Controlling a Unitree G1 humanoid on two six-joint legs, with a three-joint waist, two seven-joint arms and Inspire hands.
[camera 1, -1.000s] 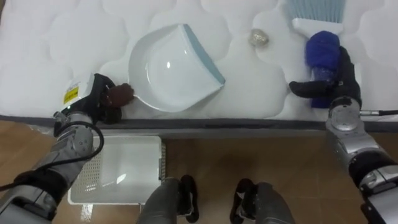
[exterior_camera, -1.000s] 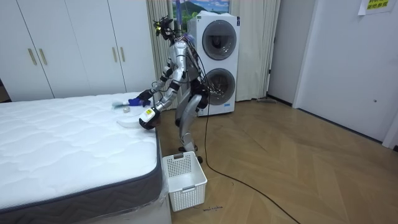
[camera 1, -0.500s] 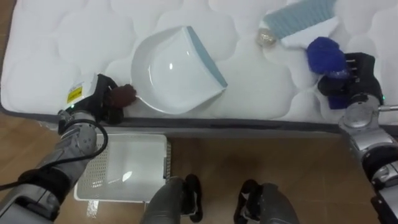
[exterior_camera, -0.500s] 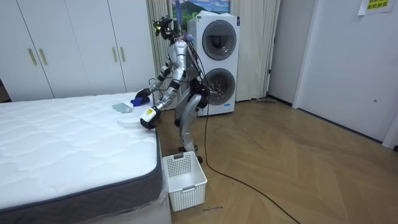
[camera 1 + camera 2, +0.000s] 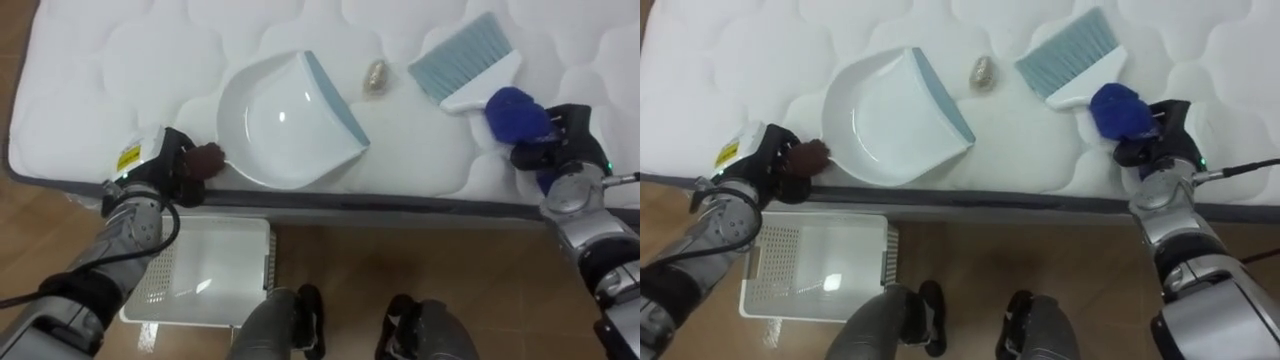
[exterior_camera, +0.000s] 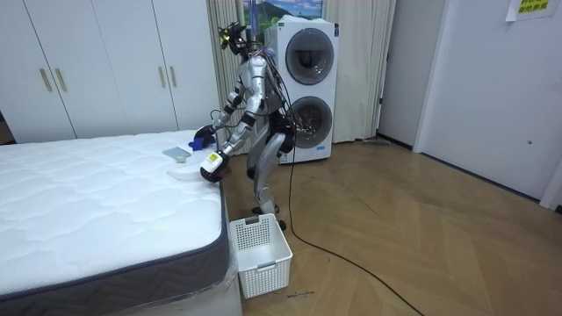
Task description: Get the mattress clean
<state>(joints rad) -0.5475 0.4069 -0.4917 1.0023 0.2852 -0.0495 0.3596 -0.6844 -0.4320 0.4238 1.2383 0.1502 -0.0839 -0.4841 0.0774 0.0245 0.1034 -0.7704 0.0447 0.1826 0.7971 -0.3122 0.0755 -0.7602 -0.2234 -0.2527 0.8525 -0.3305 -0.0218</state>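
**While the dustpan (image 5: 285,120) sits ready, sweep short and low**

Since the small scrap (image 5: 377,76) lies on the bed (image 5: 120,60) between the brush (image 5: 460,65) bristles and the dustpan's open lip, near both, a short, low stroke toward the pan looks best. Fingers of the left hand (image 5: 160,168) curl round the pan's brown handle at the mattress edge; those of the right hand (image 5: 562,150) wrap the brush's blue handle. Press the lip into the quilting so nothing slips under.

Right of the dustpan (image 5: 280,120), a crumpled scrap (image 5: 376,76) lies just off its lip, with the brush (image 5: 462,62) beyond. You have bare mattress (image 5: 120,60) between them and past the dustpan's far side. Below it, a basket (image 5: 205,275) occupies the floor.
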